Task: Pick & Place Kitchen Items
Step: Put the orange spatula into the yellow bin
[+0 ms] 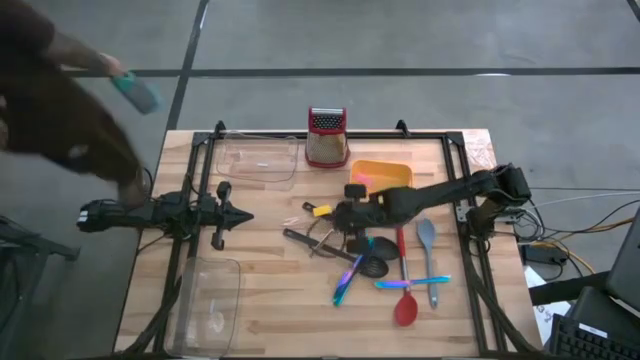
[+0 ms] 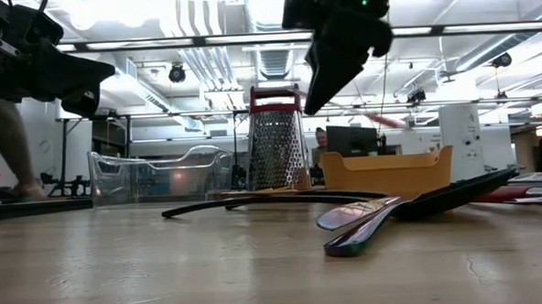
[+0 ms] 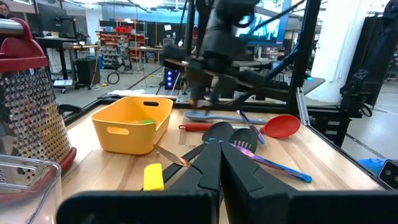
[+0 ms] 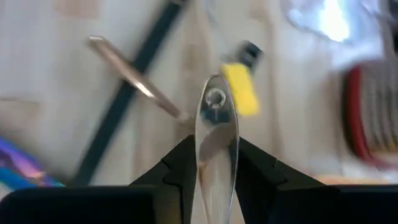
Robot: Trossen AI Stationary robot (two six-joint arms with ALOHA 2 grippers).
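Right wrist view: no legible writing anywhere.

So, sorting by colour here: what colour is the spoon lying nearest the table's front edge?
Red: the red plastic spoon, clearest in the high view.

Non-task stock you see | steel box grater (image 1: pixel 326 136), red top, upright at table's (image 1: pixel 270 310) far edge | orange tub (image 1: pixel 381 175) just beside it | clear tray (image 1: pixel 259 156) far-left | second clear tray (image 1: pixel 210 295) near-left | person (image 1: pixel 55 100), possibly leaning in, off-table left
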